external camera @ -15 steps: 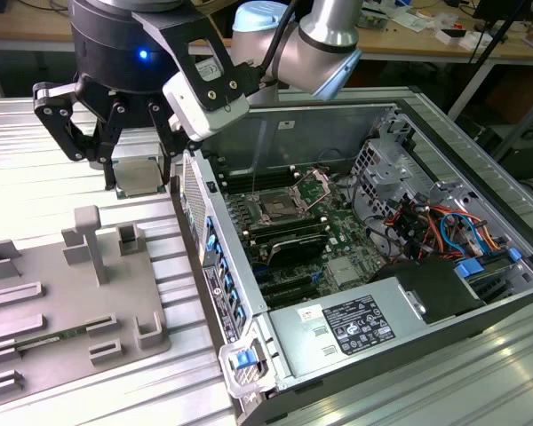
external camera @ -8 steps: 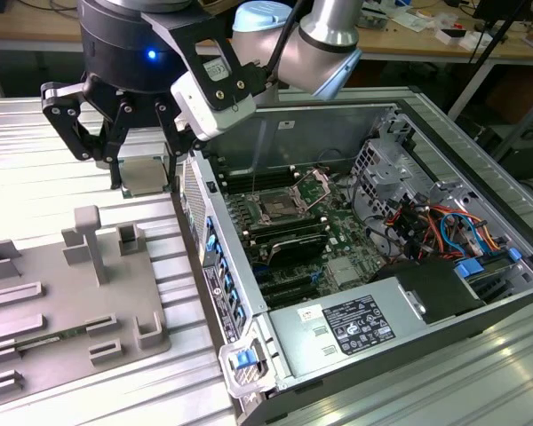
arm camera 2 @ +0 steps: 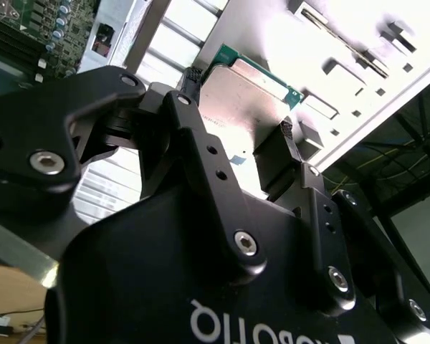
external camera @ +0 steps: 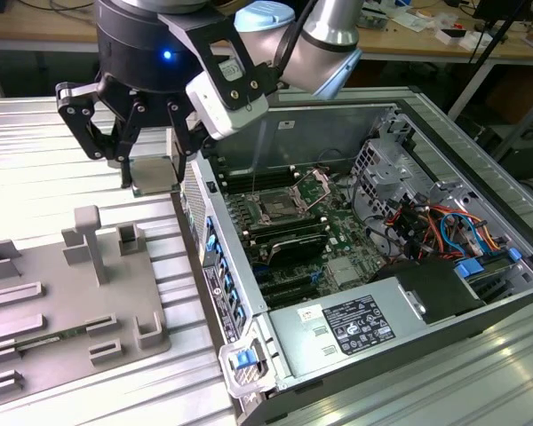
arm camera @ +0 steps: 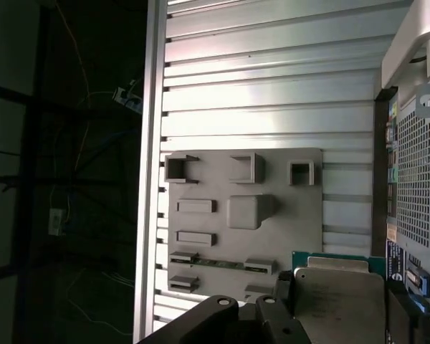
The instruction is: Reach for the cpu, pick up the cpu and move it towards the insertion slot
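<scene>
Since our gripper (external camera: 151, 173) pinches the cpu (arm camera 2: 244, 97) between its fingers above the grey fixture plate (external camera: 53, 302), we judge pickup done; farther off, the insertion slot (external camera: 275, 209) inside the open computer case (external camera: 480, 213) remains unreached.

black gripper (external camera: 153, 151) with linked fingers, silver screws, blue light at upper left; grey-silver arm joint (external camera: 330, 44), light-blue cap.

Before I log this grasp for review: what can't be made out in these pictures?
- Flat silvery square cpu: its near part hidden behind the black gripper in the second wrist view.
- Square silver-framed insertion slot: too small in the exterior view to show its dark centre's detail.
- Grey holder plate: cut by the exterior view's left edge.
</scene>
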`<action>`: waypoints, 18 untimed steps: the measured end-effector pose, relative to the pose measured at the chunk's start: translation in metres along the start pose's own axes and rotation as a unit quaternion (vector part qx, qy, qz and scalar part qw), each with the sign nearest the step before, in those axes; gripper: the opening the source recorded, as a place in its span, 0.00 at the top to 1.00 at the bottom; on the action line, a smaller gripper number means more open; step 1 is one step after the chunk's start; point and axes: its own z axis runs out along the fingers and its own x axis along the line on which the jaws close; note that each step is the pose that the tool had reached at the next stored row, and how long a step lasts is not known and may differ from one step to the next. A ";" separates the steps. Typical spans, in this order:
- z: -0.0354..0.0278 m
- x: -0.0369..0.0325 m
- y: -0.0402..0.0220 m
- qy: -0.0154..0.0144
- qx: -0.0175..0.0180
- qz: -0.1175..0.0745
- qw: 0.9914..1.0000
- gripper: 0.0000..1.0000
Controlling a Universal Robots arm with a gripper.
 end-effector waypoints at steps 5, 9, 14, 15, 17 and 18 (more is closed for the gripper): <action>0.0003 -0.0050 -0.0002 0.000 0.000 0.000 1.000 0.45; 0.0002 -0.0121 -0.0004 0.000 0.000 0.000 1.000 0.45; 0.0002 -0.0200 -0.0007 0.000 0.000 0.000 1.000 0.45; 0.0002 -0.0217 -0.0008 0.000 0.000 0.000 1.000 0.45; 0.0002 -0.0264 -0.0010 0.000 0.000 0.000 1.000 0.45; 0.0001 -0.0281 -0.0011 0.000 0.000 0.000 1.000 0.45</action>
